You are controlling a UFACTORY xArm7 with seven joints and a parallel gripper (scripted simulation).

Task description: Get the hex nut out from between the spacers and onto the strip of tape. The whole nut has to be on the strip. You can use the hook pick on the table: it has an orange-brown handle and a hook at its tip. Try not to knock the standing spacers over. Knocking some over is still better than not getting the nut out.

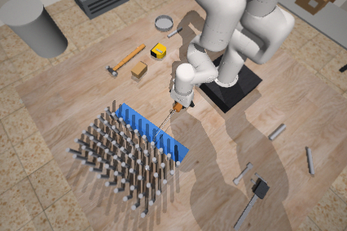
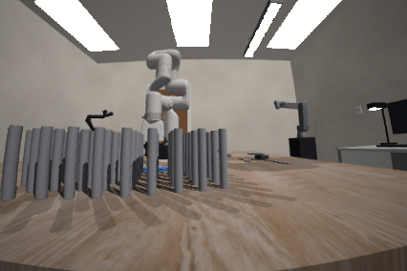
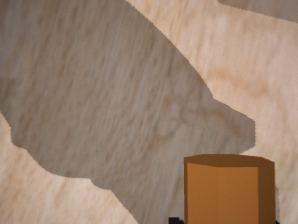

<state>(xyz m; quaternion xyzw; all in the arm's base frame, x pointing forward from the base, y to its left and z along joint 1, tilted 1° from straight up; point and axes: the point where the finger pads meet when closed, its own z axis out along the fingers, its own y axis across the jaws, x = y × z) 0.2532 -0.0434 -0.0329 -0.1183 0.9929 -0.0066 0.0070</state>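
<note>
My gripper (image 1: 180, 105) is shut on the orange-brown handle of the hook pick (image 1: 166, 122) (image 3: 227, 192). It holds the pick slanted down towards the blue strip of tape (image 1: 182, 152) (image 2: 162, 168). The thin shaft's tip reaches the strip's near edge, by the first row of spacers. The grey upright spacers (image 1: 122, 158) (image 2: 119, 161) stand in a dense grid, none on the strip itself. I cannot make out the hex nut among them. The wrist view shows only the handle over bare wood and shadow; the fingers are hidden.
A hammer (image 1: 124, 63), a wooden block (image 1: 138, 69), a yellow tape measure (image 1: 158, 50) and a round dish (image 1: 164, 23) lie behind. Grey rods (image 1: 277, 132) (image 1: 310, 160), a bolt (image 1: 243, 173) and a caliper (image 1: 254, 198) lie to the right. The arm's black base (image 1: 240, 89) stands nearby.
</note>
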